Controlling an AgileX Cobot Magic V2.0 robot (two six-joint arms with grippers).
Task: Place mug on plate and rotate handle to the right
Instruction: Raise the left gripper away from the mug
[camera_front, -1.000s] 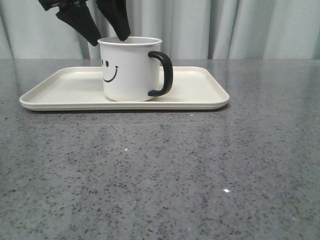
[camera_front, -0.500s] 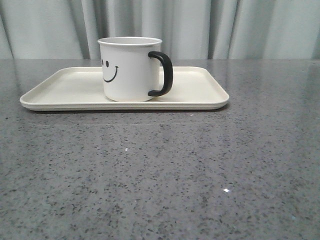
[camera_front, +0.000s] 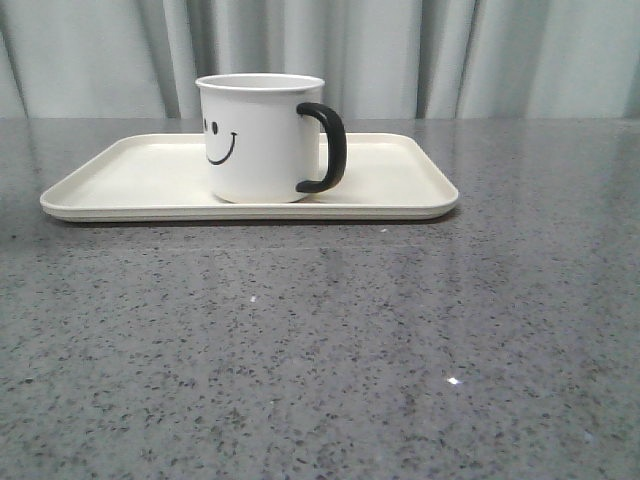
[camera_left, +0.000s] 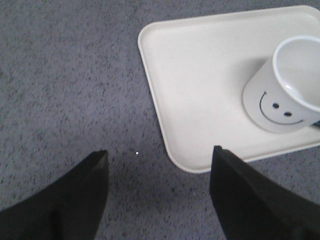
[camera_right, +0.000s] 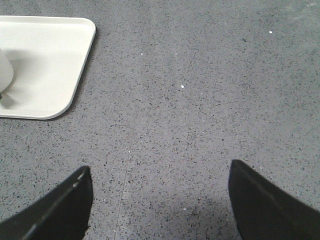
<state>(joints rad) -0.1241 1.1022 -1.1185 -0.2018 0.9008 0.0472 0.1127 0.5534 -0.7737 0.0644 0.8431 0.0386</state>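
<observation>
The white mug with a black smiley face stands upright on the cream plate in the front view. Its black handle points to the right. Neither gripper shows in the front view. In the left wrist view my left gripper is open and empty above the table, off a corner of the plate, well away from the mug. In the right wrist view my right gripper is open and empty over bare table, away from the plate's corner.
The plate lies on a grey speckled stone table. A pale curtain hangs behind the table's far edge.
Earlier the left gripper's black fingers were at the mug's rim in the front view. They have drawn away and left that view. The mug has not moved.
</observation>
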